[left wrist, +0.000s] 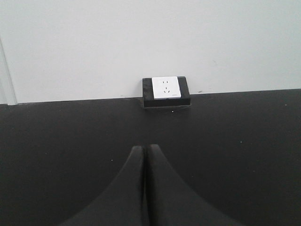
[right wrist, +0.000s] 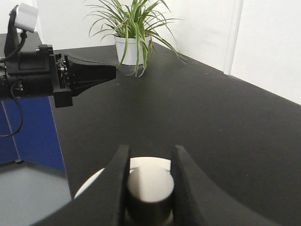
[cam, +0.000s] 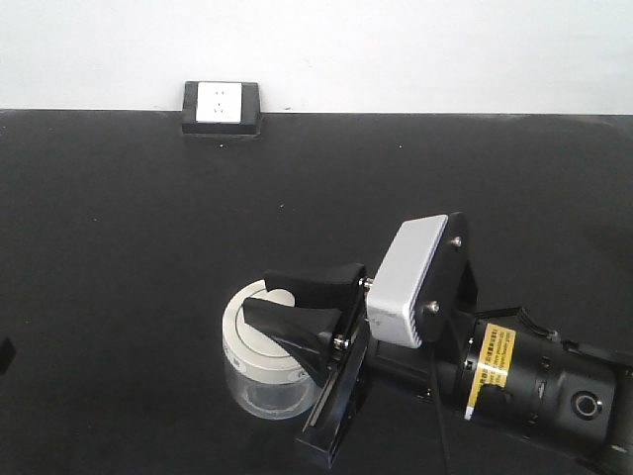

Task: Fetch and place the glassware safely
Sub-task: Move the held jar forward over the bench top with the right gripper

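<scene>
The glass jar (cam: 259, 384) stands on the black table (cam: 129, 218), clear with a cream-white lid (cam: 237, 332). My right gripper (cam: 259, 295) reaches over it from the right. In the right wrist view the right gripper (right wrist: 150, 149) has one finger on each side of the lid's centre knob (right wrist: 150, 184), both touching it, with the lid (right wrist: 90, 184) below. My left gripper (left wrist: 144, 148) is shut and empty, low over bare table. It also shows in the right wrist view (right wrist: 112, 73), well to the left of the jar and pointing right.
A white wall socket in a black frame (cam: 221, 105) sits at the table's back edge, also in the left wrist view (left wrist: 165, 88). A potted plant (right wrist: 133, 47) stands on the table's far end. The table edge, a blue panel (right wrist: 28, 127) and floor lie to the left of the jar in the right wrist view.
</scene>
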